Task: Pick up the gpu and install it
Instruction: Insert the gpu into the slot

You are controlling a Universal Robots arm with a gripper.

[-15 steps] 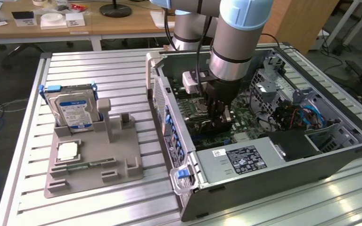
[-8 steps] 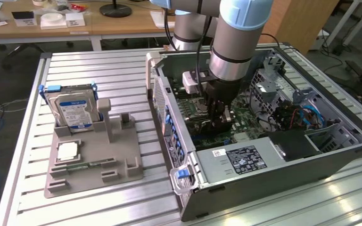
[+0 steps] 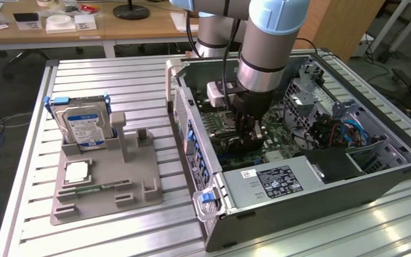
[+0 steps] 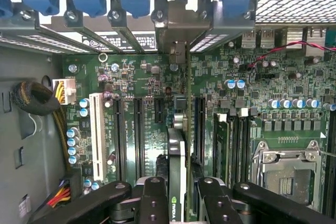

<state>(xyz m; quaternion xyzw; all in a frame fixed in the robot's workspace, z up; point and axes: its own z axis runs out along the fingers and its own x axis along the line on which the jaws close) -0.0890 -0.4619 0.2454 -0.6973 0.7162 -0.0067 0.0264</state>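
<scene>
Gpu (image 4: pixel 177 166) stood edge-on inside the open computer case (image 3: pixel 377 184), clamped between the gripper (image 4: pixel 178 203) fingers (image 4: pixel 153 198), which were partly closed on its two faces. Card hung over the motherboard (image 4: pixel 136 77), bracket end toward the rear slot openings (image 4: pixel 173 30), close beside a long expansion slot (image 4: pixel 199 124). Judged risks: a card sitting off the slot line would jam on its rim; a tilted bracket could catch the rear frame; pressing on then might flex the board.

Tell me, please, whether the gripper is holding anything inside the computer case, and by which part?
The gripper is shut on the gpu, pinching the card edge-on by its upper edge, above the motherboard slots.
</scene>
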